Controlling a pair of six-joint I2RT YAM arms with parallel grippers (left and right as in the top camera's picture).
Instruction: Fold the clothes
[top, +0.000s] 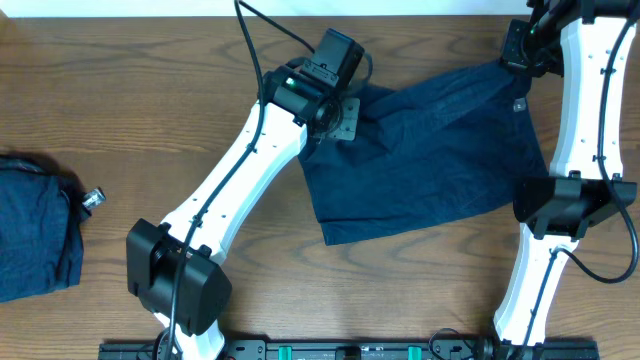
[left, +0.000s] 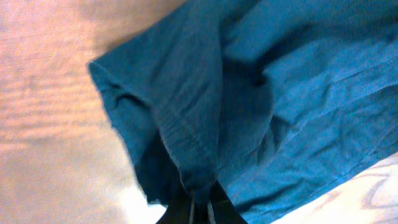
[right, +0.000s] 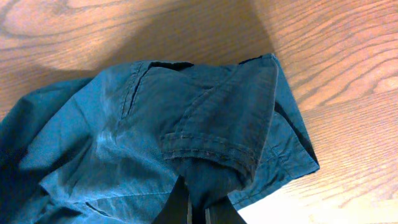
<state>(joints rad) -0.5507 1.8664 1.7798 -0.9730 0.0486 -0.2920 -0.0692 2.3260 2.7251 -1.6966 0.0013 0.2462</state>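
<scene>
Cloth is gripped at two places: the left end effector (left: 200, 210) is pressed together on a hem fold of the navy garment (top: 430, 165), at its far left corner, and the right end effector (right: 198, 210) pinches a stitched hem at the far right corner of the same garment. This garment is on the right half of the counter (top: 150, 70), from the centre toward the right edge. Its near part rests flat, and its far part seems a little lifted, judging by the shadows in the wrist views. The step in hand is probably the first fold. To do it well, I think both arms should move together at the same height, so that the cloth between them is tight and does not sag, and then bring the far hem over to the near hem until the edges meet. The wrinkles in the middle should be pulled flat first, otherwise they get closed inside the fold. Soft cloth can slip out of a thin pinch, so a slow movement is safer. No box, basket or other container is visible; a second garment (top: 35, 235) lies bunched directly on the counter at the left edge, with a small silver knob (top: 93, 198) just beside it.
</scene>
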